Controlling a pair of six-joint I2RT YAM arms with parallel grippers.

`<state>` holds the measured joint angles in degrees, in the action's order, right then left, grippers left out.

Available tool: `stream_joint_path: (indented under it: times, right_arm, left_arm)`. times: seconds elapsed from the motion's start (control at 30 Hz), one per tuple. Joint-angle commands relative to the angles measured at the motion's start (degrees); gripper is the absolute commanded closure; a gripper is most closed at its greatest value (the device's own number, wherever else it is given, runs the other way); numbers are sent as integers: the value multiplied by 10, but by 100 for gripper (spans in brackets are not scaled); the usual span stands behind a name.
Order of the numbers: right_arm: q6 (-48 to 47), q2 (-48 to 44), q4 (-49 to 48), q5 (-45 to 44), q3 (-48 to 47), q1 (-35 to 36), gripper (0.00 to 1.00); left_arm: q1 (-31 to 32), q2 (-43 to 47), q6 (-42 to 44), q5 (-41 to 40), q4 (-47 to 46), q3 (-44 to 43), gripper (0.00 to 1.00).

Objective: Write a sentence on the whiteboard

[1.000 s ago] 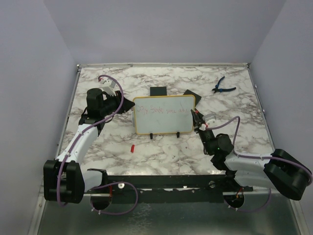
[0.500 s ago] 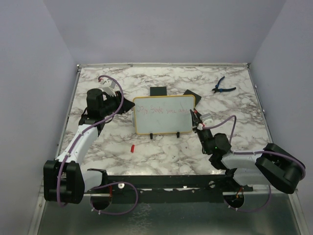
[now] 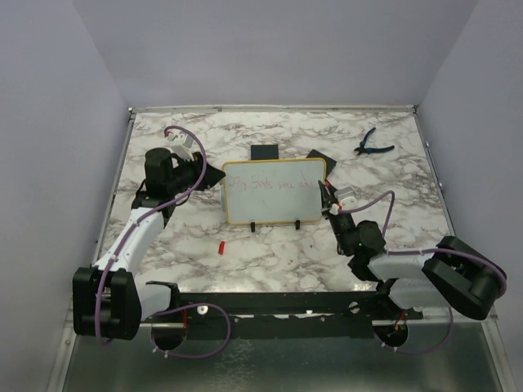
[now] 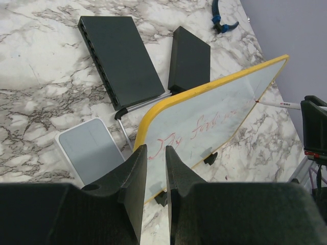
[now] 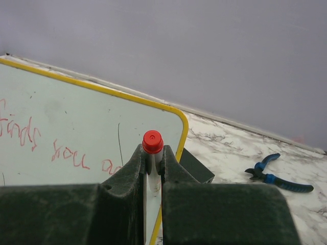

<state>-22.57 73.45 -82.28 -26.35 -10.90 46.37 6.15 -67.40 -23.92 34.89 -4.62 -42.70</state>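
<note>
Small rectangular yellow-framed whiteboard [image 3: 270,206] stands on black feet on the veined marble tabletop [image 3: 270,253]. A faint red handwritten sentence [image 3: 274,186] runs across it. Right gripper [image 5: 152,153], arm low at the board's right edge, pinches a white red-ended marker [image 5: 152,140]. Left gripper [image 4: 155,153] fingers, nearly together, straddle the board's left edge; can't tell if they grip it. Only the left wrist view fully shows a pale rounded slab [image 4: 89,153] beside the board.

Reaches forward with the left arm [image 3: 131,237], elbow low near the base, wrist turned inward. Holds the left end effector [image 4: 156,152] nearly closed, seemingly pinching the whiteboard [image 4: 209,120] at its left edge. Folds the right arm [image 3: 400,265] low, forearm angled forward and inward. Clamps the right end effector [image 5: 152,154] tight on a red-tipped marker [image 5: 152,140].
</note>
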Motion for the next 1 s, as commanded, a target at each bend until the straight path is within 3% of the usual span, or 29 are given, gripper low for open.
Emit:
stream_joint_path:
  times: [0.0, 0.97]
  right_arm:
    - [-1, 10, -23, 1, -15, -5, 99]
    - [16, 17, -14, 6, -13, -10, 99]
  left_arm:
    - [4, 11, 9, 2, -7, 5, 78]
    - [4, 10, 10, 1, -7, 4, 78]
